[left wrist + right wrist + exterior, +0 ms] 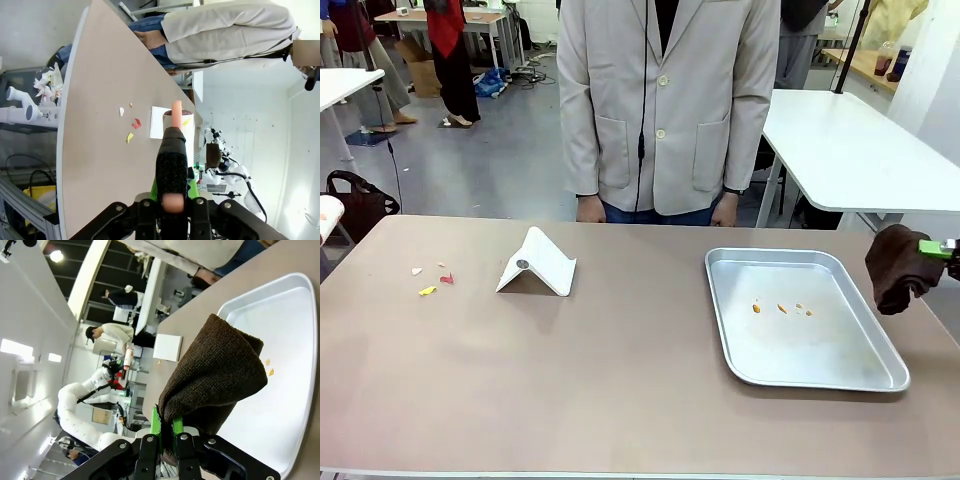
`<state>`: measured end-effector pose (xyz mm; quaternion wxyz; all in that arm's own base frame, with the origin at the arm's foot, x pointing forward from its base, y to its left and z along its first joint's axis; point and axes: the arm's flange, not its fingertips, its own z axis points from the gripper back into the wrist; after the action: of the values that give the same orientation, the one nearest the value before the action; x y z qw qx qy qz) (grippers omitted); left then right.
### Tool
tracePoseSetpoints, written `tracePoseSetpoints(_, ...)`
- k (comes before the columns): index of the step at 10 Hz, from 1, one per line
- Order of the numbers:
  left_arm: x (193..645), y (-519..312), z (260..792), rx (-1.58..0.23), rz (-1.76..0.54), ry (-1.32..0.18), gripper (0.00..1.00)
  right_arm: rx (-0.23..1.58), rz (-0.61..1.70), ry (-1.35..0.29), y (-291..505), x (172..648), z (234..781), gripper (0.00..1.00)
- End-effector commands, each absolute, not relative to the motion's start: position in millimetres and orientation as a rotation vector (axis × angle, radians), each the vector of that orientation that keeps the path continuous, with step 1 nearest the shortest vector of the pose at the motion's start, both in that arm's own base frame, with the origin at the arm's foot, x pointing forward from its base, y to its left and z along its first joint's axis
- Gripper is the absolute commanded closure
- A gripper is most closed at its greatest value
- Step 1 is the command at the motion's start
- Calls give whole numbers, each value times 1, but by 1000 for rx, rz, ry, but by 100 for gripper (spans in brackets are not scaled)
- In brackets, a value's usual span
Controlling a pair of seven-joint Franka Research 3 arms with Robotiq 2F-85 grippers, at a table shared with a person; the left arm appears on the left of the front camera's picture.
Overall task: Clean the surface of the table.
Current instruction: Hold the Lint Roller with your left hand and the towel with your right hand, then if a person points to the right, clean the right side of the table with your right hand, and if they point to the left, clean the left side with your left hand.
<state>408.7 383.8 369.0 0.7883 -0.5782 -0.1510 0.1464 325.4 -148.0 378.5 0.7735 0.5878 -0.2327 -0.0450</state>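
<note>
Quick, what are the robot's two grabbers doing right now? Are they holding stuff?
The left gripper is shut on a black-and-pink tool.
The right gripper is shut on a dark brown cloth.

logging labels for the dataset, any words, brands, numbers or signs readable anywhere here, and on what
No text can be read.
table, silver tray, white folded piece, brown cloth, black-and-pink-handled lint roller: no print shows on any of them.
Far-off things behind the person: too small to tell.
</note>
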Motion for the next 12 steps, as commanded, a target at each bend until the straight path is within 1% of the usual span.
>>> tracePoseSetpoints(1,413,376,379,-1227,296,-307,87,1276,-96,-502,-146,325,384,92)
tracePoseSetpoints(12,413,376,379,-1227,296,-307,87,1276,-96,-502,-146,325,384,92)
